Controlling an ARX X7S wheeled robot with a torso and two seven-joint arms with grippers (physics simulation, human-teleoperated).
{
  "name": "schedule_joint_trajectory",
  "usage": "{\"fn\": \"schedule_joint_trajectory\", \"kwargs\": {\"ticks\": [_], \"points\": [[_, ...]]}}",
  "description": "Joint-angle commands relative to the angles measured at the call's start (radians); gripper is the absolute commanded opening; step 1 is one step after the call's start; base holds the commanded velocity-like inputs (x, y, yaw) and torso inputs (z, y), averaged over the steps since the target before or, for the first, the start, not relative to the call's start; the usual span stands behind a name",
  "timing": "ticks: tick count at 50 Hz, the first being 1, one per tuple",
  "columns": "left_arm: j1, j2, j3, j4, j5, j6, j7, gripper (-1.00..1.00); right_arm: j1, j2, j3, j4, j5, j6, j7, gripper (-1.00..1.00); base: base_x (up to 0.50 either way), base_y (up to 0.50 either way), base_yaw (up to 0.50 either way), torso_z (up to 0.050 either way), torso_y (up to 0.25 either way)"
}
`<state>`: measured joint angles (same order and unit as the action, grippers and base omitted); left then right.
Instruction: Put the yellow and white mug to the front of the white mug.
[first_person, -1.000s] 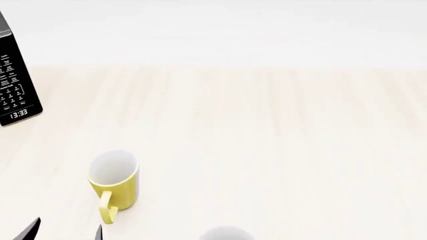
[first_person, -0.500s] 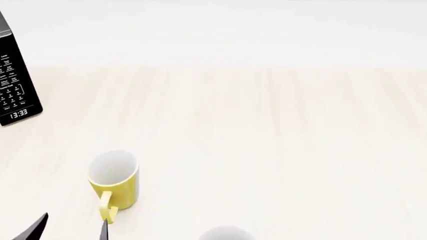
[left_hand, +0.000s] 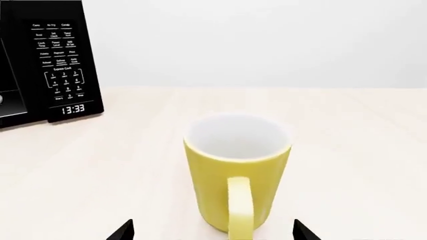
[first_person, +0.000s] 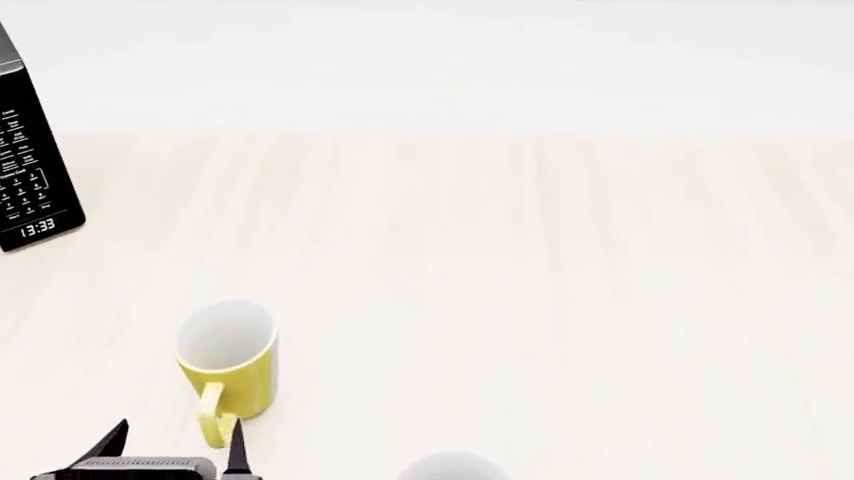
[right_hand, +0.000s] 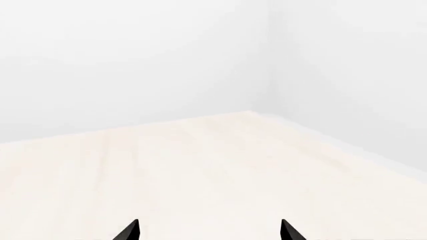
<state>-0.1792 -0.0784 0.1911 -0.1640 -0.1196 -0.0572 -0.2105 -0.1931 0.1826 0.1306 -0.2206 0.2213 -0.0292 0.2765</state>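
The yellow and white mug (first_person: 230, 362) stands upright on the pale wood table at the near left, its yellow handle (first_person: 212, 416) pointing toward me. It stands in the middle of the left wrist view (left_hand: 237, 170). My left gripper (first_person: 174, 442) is open just in front of the mug, its fingertips either side of the handle, not touching; in the left wrist view the gripper (left_hand: 213, 231) shows only two dark tips. The white mug (first_person: 451, 467) shows only as a rim at the bottom edge. My right gripper (right_hand: 209, 230) is open and empty over bare table; it is out of the head view.
A black microwave (first_person: 30, 175) with a keypad and clock stands at the far left, also in the left wrist view (left_hand: 47, 65). A white wall runs behind the table. The right wrist view shows the table's far corner (right_hand: 250, 114) against the walls.
My left gripper has moved forward and right toward the yellow and white mug, its tips now flanking the handle. The mugs have not moved.
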Motion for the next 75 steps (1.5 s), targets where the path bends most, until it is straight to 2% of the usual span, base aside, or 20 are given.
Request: {"fn": "schedule_joint_trajectory", "kwargs": {"ticks": [1, 13, 23, 34, 44, 45, 59, 66, 70, 75], "points": [[-0.019, 0.015, 0.025, -0.026, -0.027, -0.006, -0.008, 1.0, 0.006, 0.003, -0.014, 0.016, 0.001, -0.006, 0.002, 1.0, 0.0, 0.0, 0.0, 0.0, 0.0], [-0.047, 0.004, 0.041, -0.055, -0.044, -0.016, -0.016, 1.0, 0.013, 0.007, -0.028, 0.022, 0.002, -0.005, 0.007, 1.0, 0.0, 0.0, 0.0, 0.0, 0.0], [-0.112, 0.016, 0.059, -0.197, -0.039, -0.002, -0.031, 1.0, 0.012, 0.013, -0.03, 0.02, 0.008, -0.008, 0.012, 1.0, 0.0, 0.0, 0.0, 0.0, 0.0], [-0.147, 0.016, 0.06, -0.257, -0.068, 0.01, -0.033, 1.0, 0.012, 0.018, -0.037, 0.019, 0.011, -0.007, 0.018, 1.0, 0.0, 0.0, 0.0, 0.0, 0.0], [-0.145, 0.003, 0.076, -0.219, -0.082, 0.007, -0.044, 1.0, 0.015, 0.022, -0.044, 0.026, 0.01, -0.007, 0.023, 1.0, 0.0, 0.0, 0.0, 0.0, 0.0], [-0.143, 0.001, 0.079, -0.219, -0.08, 0.013, -0.045, -1.0, 0.015, 0.022, -0.045, 0.025, 0.01, -0.007, 0.023, 1.0, 0.0, 0.0, 0.0, 0.0, 0.0], [-0.135, -0.014, 0.093, -0.184, -0.1, 0.034, -0.045, -1.0, 0.02, 0.027, -0.058, 0.036, 0.007, -0.008, 0.03, 1.0, 0.0, 0.0, 0.0, 0.0, 0.0], [-0.14, -0.03, 0.102, -0.197, -0.122, 0.052, -0.007, -1.0, 0.018, 0.03, -0.061, 0.033, 0.01, -0.009, 0.032, 1.0, 0.0, 0.0, 0.0, 0.0, 0.002], [-0.157, -0.061, 0.128, -0.189, -0.154, 0.096, 0.107, -1.0, 0.011, 0.035, -0.059, 0.022, 0.014, -0.012, 0.033, 1.0, 0.0, 0.0, 0.0, 0.0, 0.0], [-0.261, -0.095, 0.144, -0.304, -0.152, 0.163, 0.221, -1.0, 0.012, 0.036, -0.061, 0.031, 0.016, -0.019, 0.032, 1.0, 0.0, 0.0, 0.0, 0.0, 0.0]]}}
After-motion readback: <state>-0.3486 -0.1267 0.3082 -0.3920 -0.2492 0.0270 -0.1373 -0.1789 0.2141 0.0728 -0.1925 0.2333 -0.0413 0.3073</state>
